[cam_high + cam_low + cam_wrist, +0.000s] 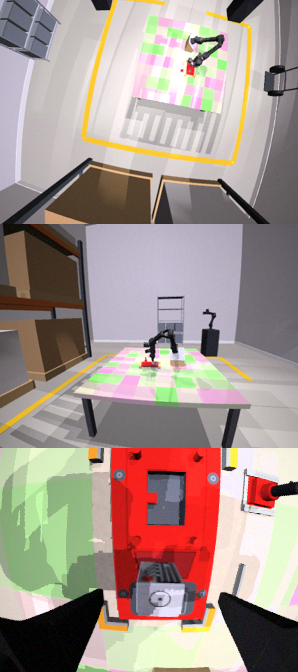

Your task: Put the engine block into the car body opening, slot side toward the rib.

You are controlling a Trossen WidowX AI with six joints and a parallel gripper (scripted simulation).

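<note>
The red car body (190, 72) (145, 365) (167, 538) lies on the table. Its rectangular opening (172, 510) shows dark grey and holds no block, with a small red rib (151, 498) on the opening's left edge in the wrist view. A light grey block (160, 608), apparently the engine block, stands over the near end of the body on a darker grey patch; it has a ring mark on top and dark grooves on its far side. My gripper (162, 597) (153, 362) is wide open, with one finger out to each side of the block and a gap on both sides. The block's underside is hidden.
Yellow and grey corner brackets (114, 625) stand around the body. A small red piece (255, 492) with a black rod sits in a pale square holder to its right in the wrist view. A brown and white box (188, 45) (177, 362) stands near the arm's base.
</note>
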